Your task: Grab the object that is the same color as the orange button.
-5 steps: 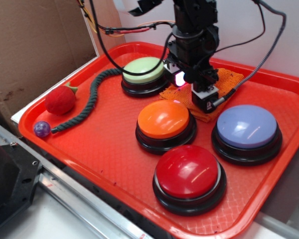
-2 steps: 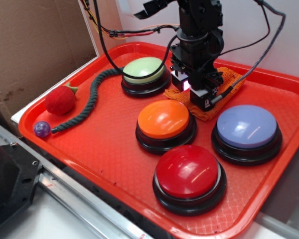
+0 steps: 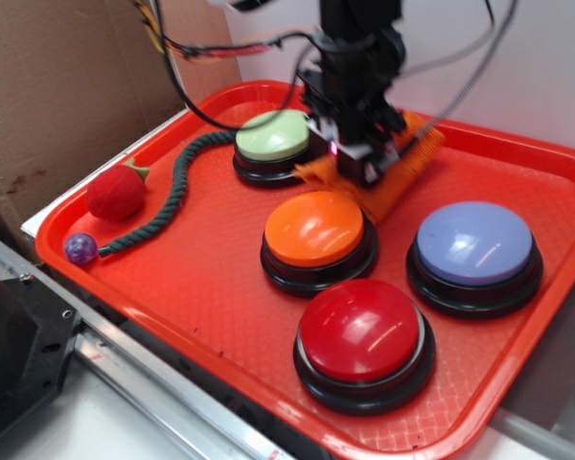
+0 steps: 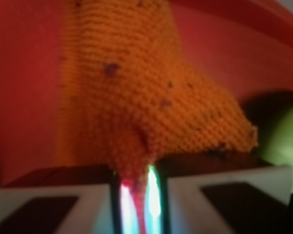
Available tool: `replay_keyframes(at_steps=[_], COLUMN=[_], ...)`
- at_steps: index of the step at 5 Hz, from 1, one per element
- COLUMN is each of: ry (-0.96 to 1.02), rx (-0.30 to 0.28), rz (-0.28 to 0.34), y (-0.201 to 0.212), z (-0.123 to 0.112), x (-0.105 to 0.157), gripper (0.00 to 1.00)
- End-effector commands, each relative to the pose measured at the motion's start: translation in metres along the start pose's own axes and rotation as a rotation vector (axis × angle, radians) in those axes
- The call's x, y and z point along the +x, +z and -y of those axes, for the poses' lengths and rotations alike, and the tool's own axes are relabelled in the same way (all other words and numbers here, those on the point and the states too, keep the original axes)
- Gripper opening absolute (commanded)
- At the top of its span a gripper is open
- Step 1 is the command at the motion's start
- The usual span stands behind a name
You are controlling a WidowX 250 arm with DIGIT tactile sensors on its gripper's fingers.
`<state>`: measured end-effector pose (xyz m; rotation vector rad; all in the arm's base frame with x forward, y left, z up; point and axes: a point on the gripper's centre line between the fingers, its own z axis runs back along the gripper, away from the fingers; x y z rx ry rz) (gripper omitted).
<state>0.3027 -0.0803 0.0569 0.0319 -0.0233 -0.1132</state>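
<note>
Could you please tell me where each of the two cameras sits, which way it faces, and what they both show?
Exterior: stands off the tray's near side, looking down obliquely across the orange button; it shows the arm and gripper above.
Wrist: rides on the arm behind the gripper, looking along two pale fingers nearly closed on the orange cloth.
Shared: the cloth, the gripper, the red tray, and likely the green button.

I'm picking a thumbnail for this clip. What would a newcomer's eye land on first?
Four big dome buttons on a red tray, the orange button in the middle. Just behind it, the black gripper has pinched the orange cloth, which hangs bunched from its fingers in the wrist view.
</note>
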Motion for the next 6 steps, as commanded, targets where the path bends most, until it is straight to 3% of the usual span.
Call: replay_keyframes(at_steps=[1, 2, 4, 6], ry=[0.066, 0.110, 0.163, 0.120], rx=[-0.034, -0.046, -0.028, -0.010], rz=[0.029, 0.038, 0.112, 0.170], y=[0.086, 0.113, 0.124, 0.119], z=[-0.045, -0.063, -0.064, -0.058], x=[-0.034, -0.072, -0.113, -0.113], gripper=[0.00, 0.00, 0.00, 0.00])
